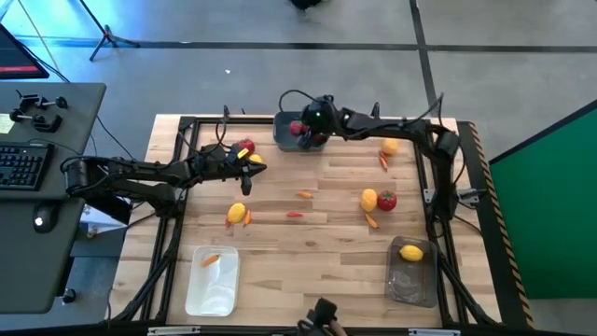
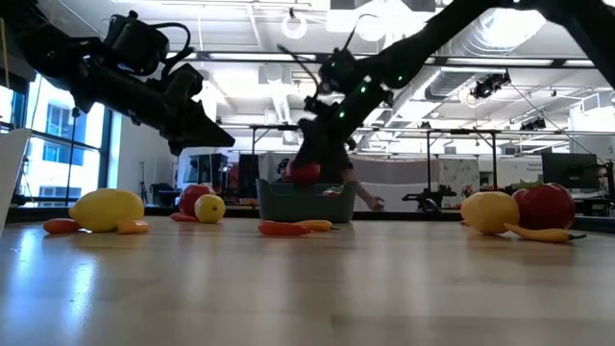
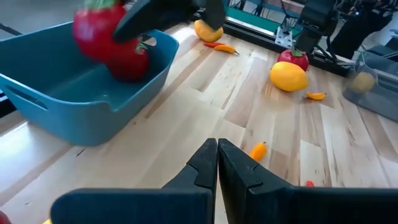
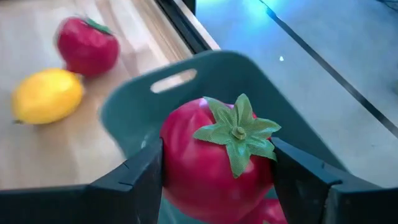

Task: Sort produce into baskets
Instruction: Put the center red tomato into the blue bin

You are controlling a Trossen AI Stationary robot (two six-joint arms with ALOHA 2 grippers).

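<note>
Right hand (image 4: 217,171) holds a red tomato (image 4: 214,165) over the blue-grey basket (image 1: 291,131).
The fingers grip the tomato on both sides, just above another red one inside this basket at the far edge of the tabletop (image 1: 317,252). The left hand (image 3: 217,163) is fully closed and empty, hanging near a tomato and a lemon (image 1: 255,159). The white basket (image 1: 214,280) holds one orange piece; the translucent basket (image 1: 412,271) holds a lemon.
</note>
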